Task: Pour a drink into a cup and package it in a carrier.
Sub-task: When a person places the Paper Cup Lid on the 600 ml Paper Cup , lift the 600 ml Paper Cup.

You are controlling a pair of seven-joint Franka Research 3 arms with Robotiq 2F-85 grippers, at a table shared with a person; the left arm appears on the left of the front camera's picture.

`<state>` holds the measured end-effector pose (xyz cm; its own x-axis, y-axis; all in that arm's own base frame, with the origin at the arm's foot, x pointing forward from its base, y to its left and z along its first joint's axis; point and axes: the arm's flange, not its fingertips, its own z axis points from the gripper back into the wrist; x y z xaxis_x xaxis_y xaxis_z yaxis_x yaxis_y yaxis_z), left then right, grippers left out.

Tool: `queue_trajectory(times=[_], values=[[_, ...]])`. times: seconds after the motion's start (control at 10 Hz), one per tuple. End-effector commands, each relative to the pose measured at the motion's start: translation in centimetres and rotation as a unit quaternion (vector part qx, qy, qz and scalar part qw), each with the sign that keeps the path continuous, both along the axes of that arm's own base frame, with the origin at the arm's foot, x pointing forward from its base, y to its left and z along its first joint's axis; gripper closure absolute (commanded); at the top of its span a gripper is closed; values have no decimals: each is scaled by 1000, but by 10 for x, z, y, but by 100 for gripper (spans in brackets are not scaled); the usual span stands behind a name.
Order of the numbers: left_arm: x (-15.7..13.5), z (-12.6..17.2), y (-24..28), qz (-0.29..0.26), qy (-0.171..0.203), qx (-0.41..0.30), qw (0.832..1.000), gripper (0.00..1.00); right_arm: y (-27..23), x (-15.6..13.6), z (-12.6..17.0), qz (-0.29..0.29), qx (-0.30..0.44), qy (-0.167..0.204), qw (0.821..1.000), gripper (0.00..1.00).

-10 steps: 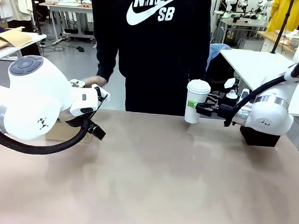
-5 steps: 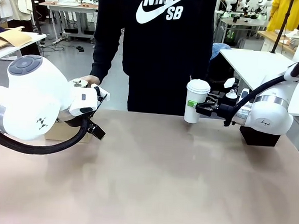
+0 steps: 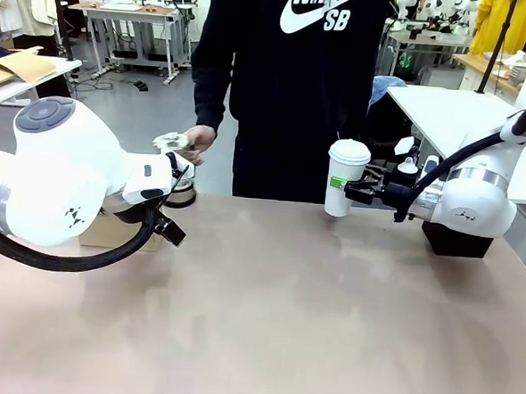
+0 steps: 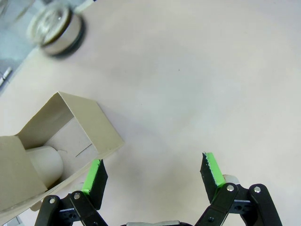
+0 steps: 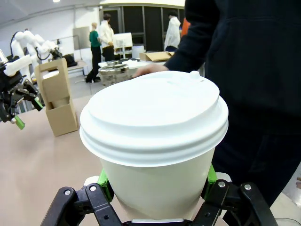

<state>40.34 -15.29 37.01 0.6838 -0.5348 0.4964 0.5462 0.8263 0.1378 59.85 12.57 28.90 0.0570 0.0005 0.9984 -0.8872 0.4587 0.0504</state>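
beige desk (image 3: 264, 322), left gripper (image 4: 153, 162) wide open and empty just beside brown carrier (image 4: 84, 120) — right gripper (image 3: 340, 187) clamped on lidded white cup (image 3: 348, 157), person (image 3: 286, 118) standing opposite

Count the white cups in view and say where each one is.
2. One lidded cup is clamped in the right gripper; another cup sits inside the cardboard carrier by the left gripper. More may hide behind the left arm.

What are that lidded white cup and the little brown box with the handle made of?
The lidded white cup looks like matte paper; its lid seems to be smooth moulded plastic, going by the stepped rings. The carrier is probably plain brown cardboard: matte, with flat folded panels and cut edges.
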Motion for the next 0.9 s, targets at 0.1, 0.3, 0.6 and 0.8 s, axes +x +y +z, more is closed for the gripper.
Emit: queue_trajectory(times=[0.1, 0.3, 0.6, 0.8], values=[[0, 0, 1, 0, 0, -1, 1000, 0, 4, 1, 6, -5, 6, -9, 1000, 19], [0, 0, 1, 0, 0, -1, 1000, 0, 0, 0, 0, 0, 0, 0, 1000, 19], [0, 0, 1, 0, 0, -1, 1000, 0, 9, -17, 77, -2, -21, -8, 1000, 19], [0, 0, 1, 0, 0, -1, 1000, 0, 8, -21, 125, -3, -21, -5, 1000, 19]])
